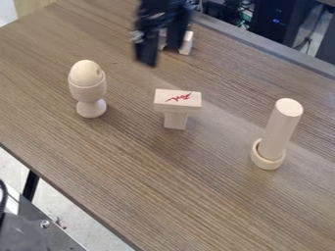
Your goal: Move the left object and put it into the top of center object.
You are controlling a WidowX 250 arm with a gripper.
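Observation:
The black gripper [161, 55] hangs near the top of the camera view, open, its two dark fingers apart. It is above and to the right of the left object, a pale wooden egg [85, 72] sitting upright in a stemmed wooden cup [90, 93]. At the center stands a T-shaped wooden piece: a flat rectangular block [177, 100] with a red marking, resting on a narrower upright block [175, 120]. The gripper is beyond this piece, apart from it.
On the right, a tall wooden cylinder [282, 125] leans slightly in a round wooden ring [267, 161]. Small pale blocks [186, 43] stand behind the gripper. The brown table's [196, 196] far edge runs across the upper right, with dark equipment beyond.

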